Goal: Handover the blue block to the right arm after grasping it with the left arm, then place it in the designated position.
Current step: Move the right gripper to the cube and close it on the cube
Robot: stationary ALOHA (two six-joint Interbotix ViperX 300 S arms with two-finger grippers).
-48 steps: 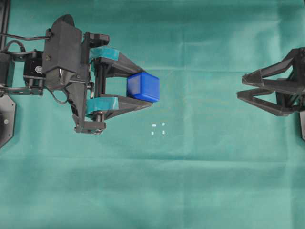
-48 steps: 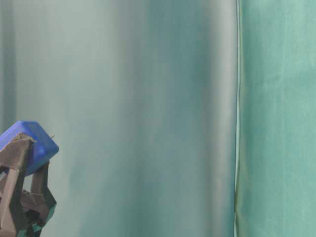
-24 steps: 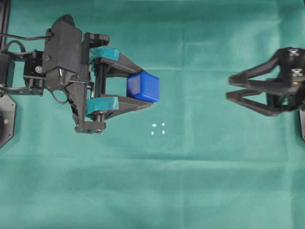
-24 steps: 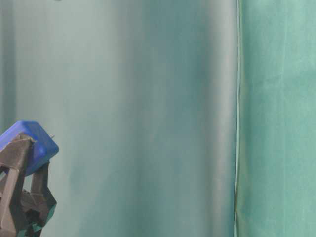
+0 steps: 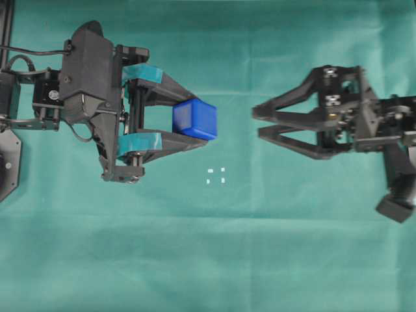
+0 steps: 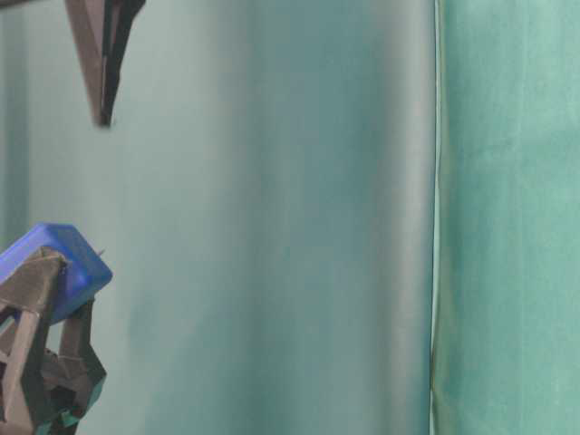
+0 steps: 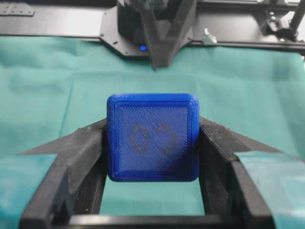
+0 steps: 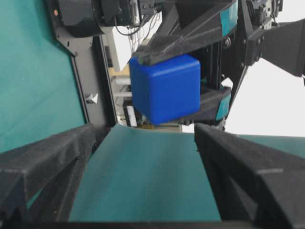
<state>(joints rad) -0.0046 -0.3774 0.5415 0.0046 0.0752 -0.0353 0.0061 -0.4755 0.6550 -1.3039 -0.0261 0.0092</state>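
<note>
Blue block (image 5: 195,119) sits pinched between the teal-taped jaws of the left gripper (image 5: 188,119), held above the green surface (image 5: 208,260). Right gripper (image 5: 260,122) faces it from the right, jaws spread wide, a clear gap between tips and block. Designated position (image 5: 216,175), four tiny white marks, lies just below-right of the block on the cloth.

Table-level view: block (image 6: 56,263) at lower left, tilted, left gripper's fingers (image 6: 32,362) around it; a dark pointed tip of the right gripper (image 6: 100,54) hangs at top left, well apart from the block.

Left wrist view: block (image 7: 152,137) square-on between the two dark fingers (image 7: 81,157), faint dark mark on its face; right gripper's tip (image 7: 159,33) straight ahead, centred.

Right wrist view: block (image 8: 165,88) dead ahead, clamped top and bottom by the taped fingers (image 8: 209,107); own open fingers (image 8: 43,162) frame it left and right.

Step in hand, as I judge it: approach for handover. Do it well: right jaws roll crosswise to the left ones, so they should take the free side faces. Advance straight, centre the block, close firmly, and only then should the left let go.
</note>
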